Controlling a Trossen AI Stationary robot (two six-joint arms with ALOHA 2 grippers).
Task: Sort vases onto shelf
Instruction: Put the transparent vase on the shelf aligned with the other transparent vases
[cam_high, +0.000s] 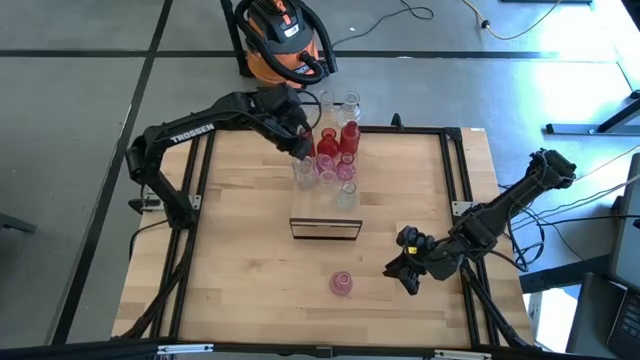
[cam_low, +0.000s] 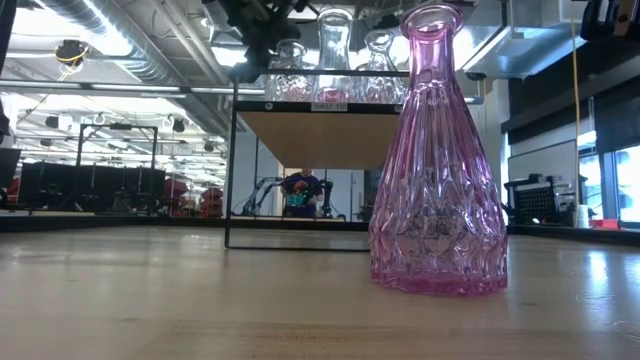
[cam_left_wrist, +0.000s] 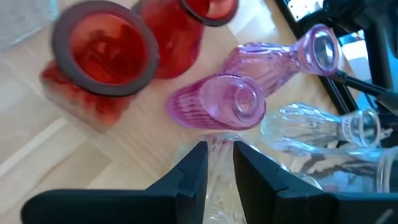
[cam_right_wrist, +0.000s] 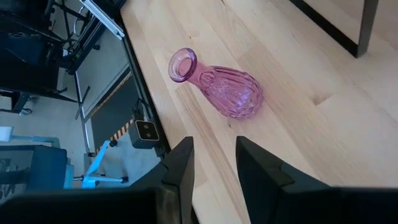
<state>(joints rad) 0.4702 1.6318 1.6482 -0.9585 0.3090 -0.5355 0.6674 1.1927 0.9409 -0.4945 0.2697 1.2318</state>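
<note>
- Glass all round here, so expect light, stiff, slick and breakable. I'd take these vases by the narrow neck, where 2 fingers fit; the ribbed bellies look too wide.
- 1 pink vase (cam_high: 341, 283) stands alone on the near part of the wooden tabletop (cam_high: 240, 260), well apart from the shelf (cam_high: 325, 229).
- Remaining vases (cam_high: 338, 152), red, pink and clear, are bunched at the far side of the table, some touching.
- Left gripper (cam_left_wrist: 219, 163) is over that bunch with its fingers closed on a clear vase (cam_left_wrist: 216, 186), just beside a pink one.
- Right gripper (cam_right_wrist: 212, 163) hovers near the table's right edge, jaws apart and empty, pointed toward the lone pink vase.
- Low view shows 3 clear vases (cam_low: 335, 55) up on the shelf already, so my guess is the job's partway done.
- Tabletop is smooth pale plank in a black frame (cam_high: 455, 170), so a tipped vase would probably roll.
- Room: grey floor, an orange shop vac (cam_high: 283, 40) behind the table, a person (cam_low: 300, 190) far off.
</note>
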